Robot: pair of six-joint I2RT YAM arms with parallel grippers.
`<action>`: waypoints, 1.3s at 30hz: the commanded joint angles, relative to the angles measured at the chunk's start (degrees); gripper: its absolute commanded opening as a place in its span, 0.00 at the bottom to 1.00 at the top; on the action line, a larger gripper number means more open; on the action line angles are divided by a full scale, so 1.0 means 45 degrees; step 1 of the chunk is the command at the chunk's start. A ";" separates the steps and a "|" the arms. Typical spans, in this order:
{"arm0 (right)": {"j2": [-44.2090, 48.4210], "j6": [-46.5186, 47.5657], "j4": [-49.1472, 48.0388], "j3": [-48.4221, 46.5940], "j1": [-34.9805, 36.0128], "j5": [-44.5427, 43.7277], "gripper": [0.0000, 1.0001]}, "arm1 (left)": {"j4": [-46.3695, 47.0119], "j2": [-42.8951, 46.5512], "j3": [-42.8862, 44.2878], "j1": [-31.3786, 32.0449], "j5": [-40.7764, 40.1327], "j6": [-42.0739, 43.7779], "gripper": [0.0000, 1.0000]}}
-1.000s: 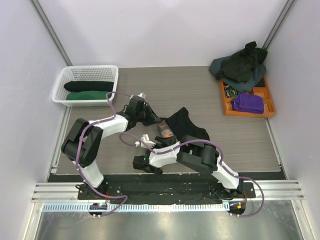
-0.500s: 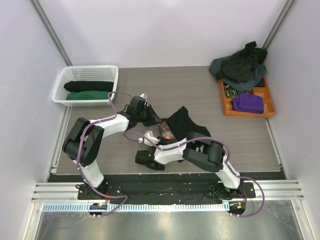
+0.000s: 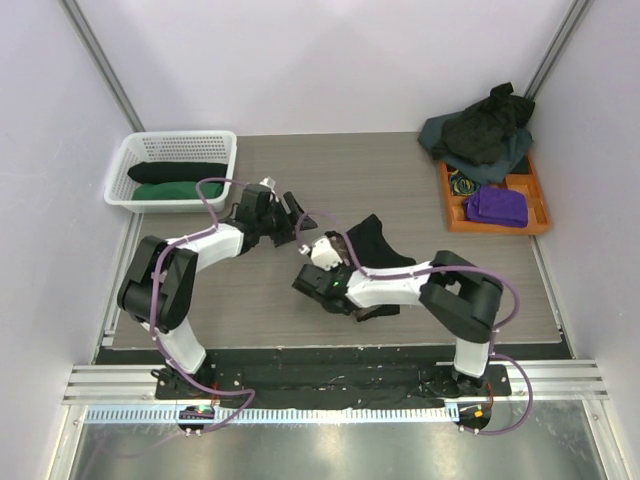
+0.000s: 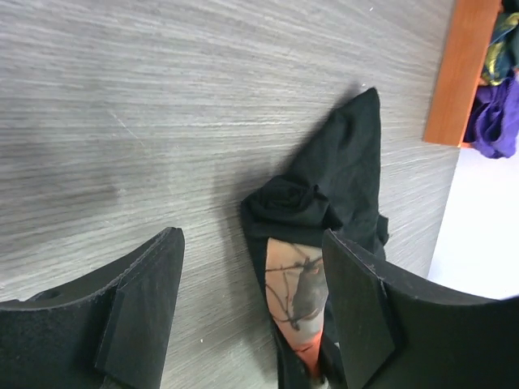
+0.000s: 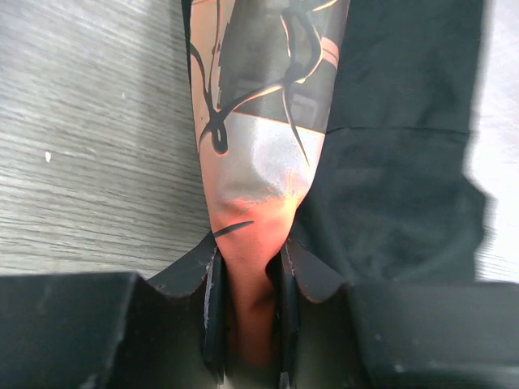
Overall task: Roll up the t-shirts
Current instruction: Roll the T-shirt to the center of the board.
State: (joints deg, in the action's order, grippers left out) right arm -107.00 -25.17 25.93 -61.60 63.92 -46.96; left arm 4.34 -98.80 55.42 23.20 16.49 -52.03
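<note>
At the table's centre, the right gripper [image 5: 249, 258] stands nearly closed on a bunched fold of a black t-shirt [image 5: 397, 162]. The pinch falls on the orange print [image 5: 259, 162], and the cloth is squeezed thin between the jaws. Near it, at eleven o'clock, the left gripper [image 4: 251, 243] hangs with its jaws wide apart and nothing in them, the crumpled end of the shirt lying on the table [image 4: 122, 97] ahead of the gap. The shirt sprawls toward two o'clock from the pinch, half gathered and wrinkled rather than flat, one pointed corner reaching out. It looks light, limp and thin, so it will likely sag, stretch and slide on the smooth wood-grain top rather than keep any shape. A single pinch will probably drag it into a rope. A roll would likely want both grippers on one edge, well apart at the hem or shoulder corners. Each should take a doubled fold of cloth, since a single layer could slip out. Farther off, at ten o'clock from the centre, a white basket [image 3: 180, 148] holds a black roll [image 3: 178, 172] and a green roll [image 3: 172, 191] side by side. At two o'clock a heap of dark shirts [image 3: 480, 130] lies draped over the far end of an orange tray [image 3: 443, 195] with a purple cloth [image 3: 497, 206] in it.
</note>
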 commanded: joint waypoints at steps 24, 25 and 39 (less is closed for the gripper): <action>0.0516 -0.2767 -0.9045 0.4667 -0.6040 1.6783 0.01 | 0.2902 -0.1109 -0.0713 0.0430 0.0964 -0.0586 0.78; 0.0497 -0.2824 -0.9102 0.4666 -0.6099 1.6899 0.01 | 0.2922 -0.1149 -0.0733 0.0430 0.0945 -0.0625 0.77; 0.0458 -0.2806 -0.9064 0.4666 -0.6470 1.7096 0.01 | 0.2395 -0.1167 -0.1183 0.0469 -0.0462 -0.0918 0.77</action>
State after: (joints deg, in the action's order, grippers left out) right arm -102.80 -38.22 -20.91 -42.41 34.48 29.65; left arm 13.91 -102.61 50.37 25.08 16.23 -55.29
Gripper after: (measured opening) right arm 0.289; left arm 0.780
